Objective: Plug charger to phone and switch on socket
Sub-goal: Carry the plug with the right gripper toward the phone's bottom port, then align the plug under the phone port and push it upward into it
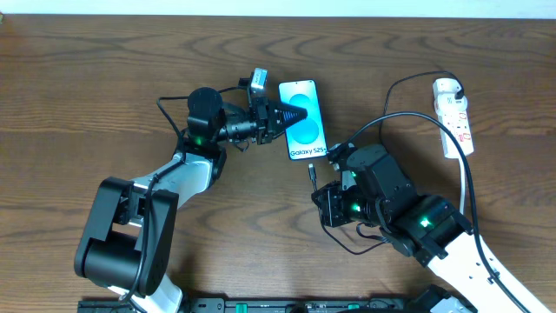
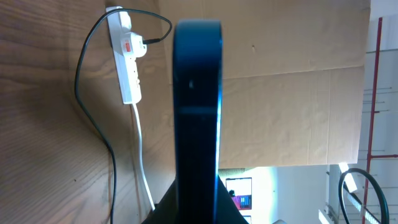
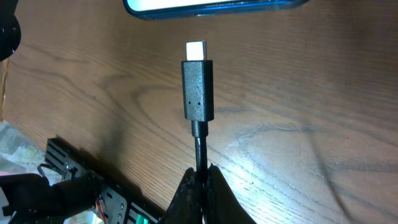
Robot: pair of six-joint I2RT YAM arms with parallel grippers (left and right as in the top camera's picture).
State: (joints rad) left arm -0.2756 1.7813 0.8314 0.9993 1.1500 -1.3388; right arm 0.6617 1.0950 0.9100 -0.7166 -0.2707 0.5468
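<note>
The phone (image 1: 304,122) with its blue screen is held up above the wooden table, and my left gripper (image 1: 294,114) is shut on its left long edge. In the left wrist view the phone (image 2: 198,106) stands edge-on between the fingers. My right gripper (image 1: 314,187) is shut on the charger cable just behind its black plug (image 1: 312,174), which points at the phone's bottom edge a short gap away. In the right wrist view the plug (image 3: 198,87) has a bare metal tip, aimed at the phone's edge (image 3: 211,6), apart from it. The white socket strip (image 1: 453,117) lies at the far right.
The charger cable (image 1: 408,117) loops from the strip's top end round toward my right arm. The strip (image 2: 126,56) with a red switch and its white cord (image 2: 142,155) show in the left wrist view. A black rail (image 1: 261,304) runs along the table's front edge.
</note>
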